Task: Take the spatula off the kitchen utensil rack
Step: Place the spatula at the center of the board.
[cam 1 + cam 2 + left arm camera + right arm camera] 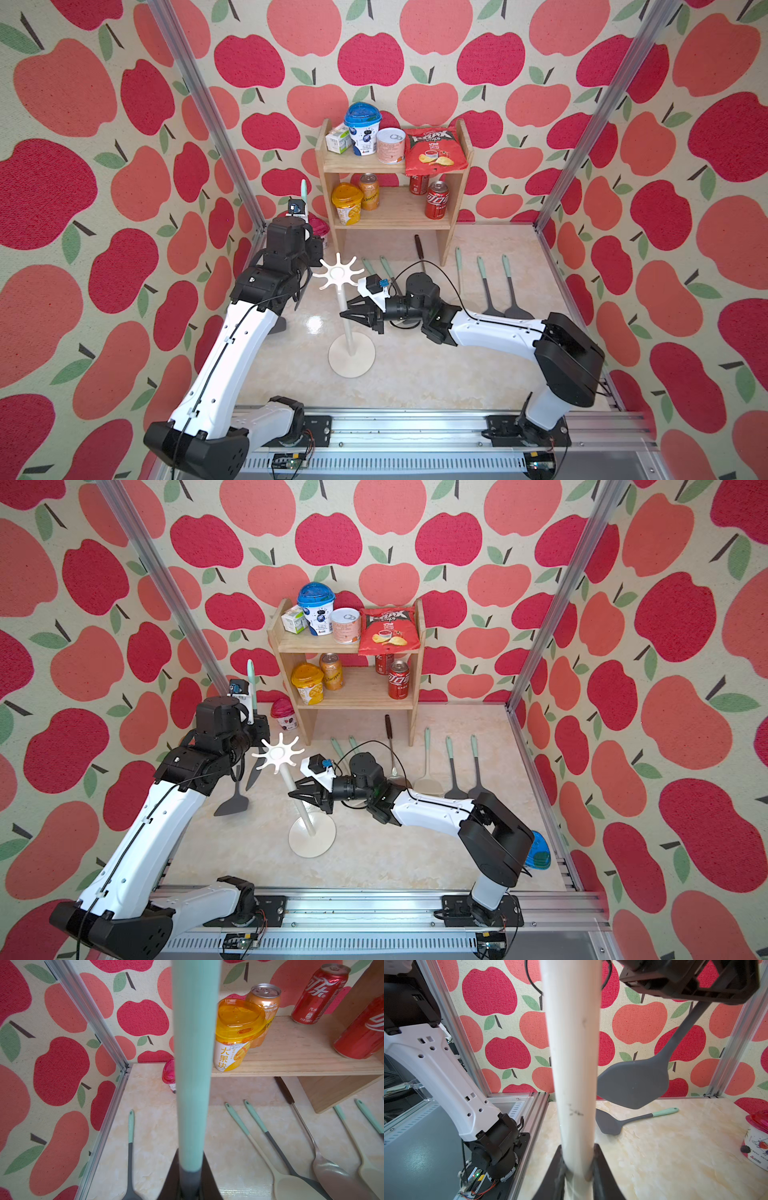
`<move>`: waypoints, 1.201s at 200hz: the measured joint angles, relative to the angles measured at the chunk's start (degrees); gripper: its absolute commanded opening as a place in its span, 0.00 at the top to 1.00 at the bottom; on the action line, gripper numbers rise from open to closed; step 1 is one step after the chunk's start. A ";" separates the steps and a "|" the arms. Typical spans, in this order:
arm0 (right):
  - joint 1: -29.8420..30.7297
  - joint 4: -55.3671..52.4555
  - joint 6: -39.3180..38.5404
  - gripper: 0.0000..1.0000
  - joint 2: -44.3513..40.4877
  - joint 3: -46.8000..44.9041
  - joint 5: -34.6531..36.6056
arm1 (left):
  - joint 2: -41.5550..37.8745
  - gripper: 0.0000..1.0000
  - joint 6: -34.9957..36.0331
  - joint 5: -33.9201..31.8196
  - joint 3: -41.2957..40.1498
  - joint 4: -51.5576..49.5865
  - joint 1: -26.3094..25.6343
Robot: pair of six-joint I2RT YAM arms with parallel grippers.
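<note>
Left gripper [190, 1176] clamps the spatula [633, 1084] by its mint handle (grey blade hanging off the table); right gripper [577, 1167] is closed around the kitchen utensil rack [337, 273] at its pole.

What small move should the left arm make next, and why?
Probably bring the spatula over to the top of the rack to hang it: the left gripper grips its handle, its head hangs clear of the kitchen utensil rack, clamped by the right gripper.
</note>
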 measured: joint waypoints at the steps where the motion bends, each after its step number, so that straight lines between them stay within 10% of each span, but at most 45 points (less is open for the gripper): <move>1: 0.00 0.00 0.00 1.00 0.00 0.00 0.00 | 0.02 1.00 0.00 -0.11 0.04 -0.15 0.00; 60: 0.46 -0.66 -0.39 1.00 0.00 0.31 0.68 | 6.47 1.00 0.00 -8.57 6.54 -9.64 0.59; 240: 0.76 -2.71 -1.73 1.00 -0.72 0.44 1.75 | 26.08 1.00 -4.83 -7.56 6.99 -23.08 5.73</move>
